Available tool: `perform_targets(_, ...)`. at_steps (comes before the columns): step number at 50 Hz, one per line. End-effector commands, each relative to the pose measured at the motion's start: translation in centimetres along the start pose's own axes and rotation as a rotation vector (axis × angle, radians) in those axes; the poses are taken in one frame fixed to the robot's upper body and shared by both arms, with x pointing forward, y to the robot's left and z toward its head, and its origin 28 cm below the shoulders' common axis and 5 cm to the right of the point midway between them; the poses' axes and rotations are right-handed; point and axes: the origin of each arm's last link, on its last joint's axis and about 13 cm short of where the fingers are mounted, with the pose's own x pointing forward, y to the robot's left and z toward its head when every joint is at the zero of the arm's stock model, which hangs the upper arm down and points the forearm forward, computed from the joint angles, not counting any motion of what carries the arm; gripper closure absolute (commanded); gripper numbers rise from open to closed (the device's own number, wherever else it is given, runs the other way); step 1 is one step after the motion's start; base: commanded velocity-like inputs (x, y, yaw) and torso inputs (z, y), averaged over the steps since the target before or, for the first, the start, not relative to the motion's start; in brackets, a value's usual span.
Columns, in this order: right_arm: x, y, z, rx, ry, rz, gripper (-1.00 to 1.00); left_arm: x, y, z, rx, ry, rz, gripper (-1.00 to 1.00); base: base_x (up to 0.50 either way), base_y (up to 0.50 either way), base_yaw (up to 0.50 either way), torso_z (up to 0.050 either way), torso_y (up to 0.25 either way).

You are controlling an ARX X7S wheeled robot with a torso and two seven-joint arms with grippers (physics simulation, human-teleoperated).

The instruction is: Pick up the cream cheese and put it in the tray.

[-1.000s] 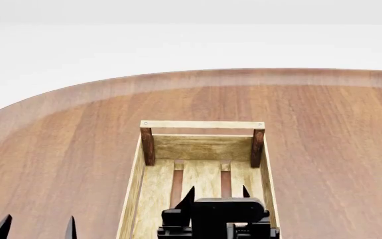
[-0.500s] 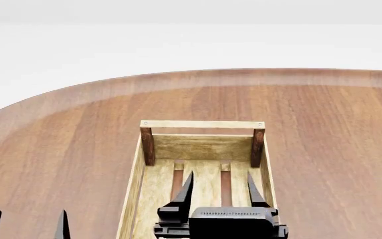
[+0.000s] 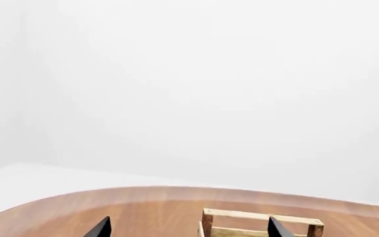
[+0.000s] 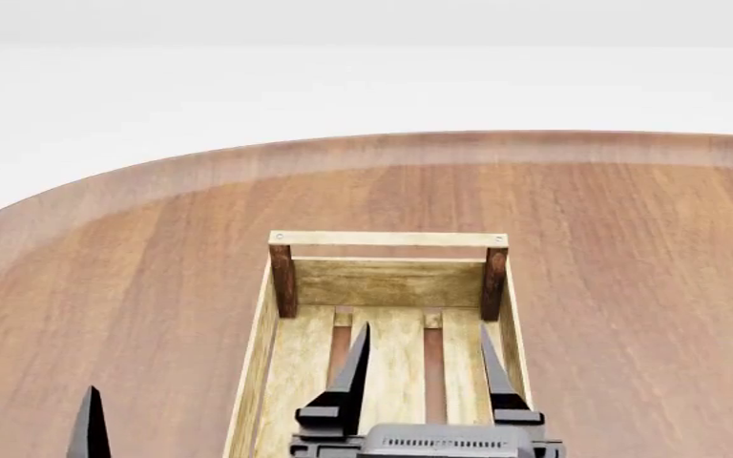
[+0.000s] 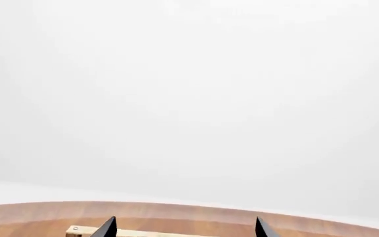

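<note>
Grippers parted over round reddish-brown wooden table (image 4: 621, 286).
Right gripper (image 4: 424, 358) hangs released, nothing between its fingers, above the light-wood slatted tray (image 4: 392, 239); left gripper (image 3: 188, 228) released beside it; cream cheese unseen.

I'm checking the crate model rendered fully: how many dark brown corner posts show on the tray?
2. One post at the far left corner of the tray, one post at the far right. Near corners lie out of view, so more may exist.
</note>
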Motion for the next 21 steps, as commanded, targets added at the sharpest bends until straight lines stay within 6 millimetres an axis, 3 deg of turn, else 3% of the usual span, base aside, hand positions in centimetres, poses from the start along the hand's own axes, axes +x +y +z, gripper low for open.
perform_targets(1,-0.4,-0.1,0.8,-0.018,-0.048,-0.001,-1.00,-0.3,-0.2,1.2,-0.036,-0.017,-0.007,-1.00,0.00,0.00,0.00,0.000,0.000)
perform_targets(21,-1.3,-0.2,2.8,-0.075,-0.144,-0.005,-1.00,-0.8,-0.3,3.4,-0.093,-0.043,-0.019,-1.00,0.00,0.00,0.00,0.000,0.000)
